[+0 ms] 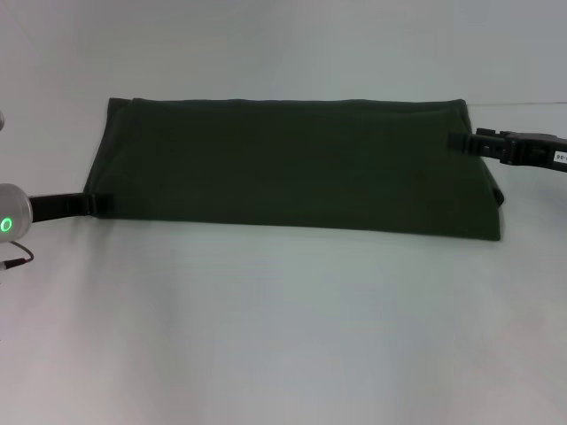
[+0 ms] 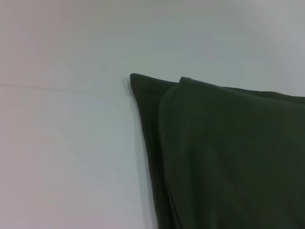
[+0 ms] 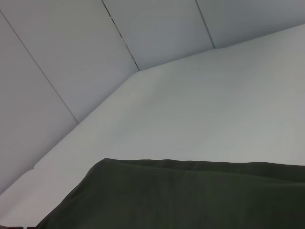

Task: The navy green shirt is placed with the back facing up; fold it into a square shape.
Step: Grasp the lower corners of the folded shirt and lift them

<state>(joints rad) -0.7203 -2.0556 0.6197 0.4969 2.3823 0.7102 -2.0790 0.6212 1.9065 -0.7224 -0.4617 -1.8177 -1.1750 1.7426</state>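
Item: white table [image 1: 283, 336]. The nearest stretch in front of me is bare white surface, running the full width of the head view.

Item: my left gripper [image 1: 104, 204]. It sits low at the left, its black tip touching the near left corner of the shirt. The fingertips meet the cloth edge, but whether they are closed on it or only resting against it I cannot tell. The grey wrist housing behind it shows a green ring light, with a thin cable hanging below.

Item: the navy green shirt [image 1: 292, 168]. It lies flat on the table at mid-distance, folded into a long dark olive band running left to right, wider than deep. Its near edge is straight; its far edge is a straight fold line. In the left wrist view the shirt [image 2: 228, 157] shows two layers, the upper one set slightly in from the lower, both ending in rounded corners. In the right wrist view two layered edges of the cloth [image 3: 190, 195] show, one slightly behind the other, lying flat on the table.

Item: my right gripper [image 1: 456, 140]. It reaches in from the right at the shirt's far right end, the black tip over the cloth edge. How far its fingers are parted I cannot tell.
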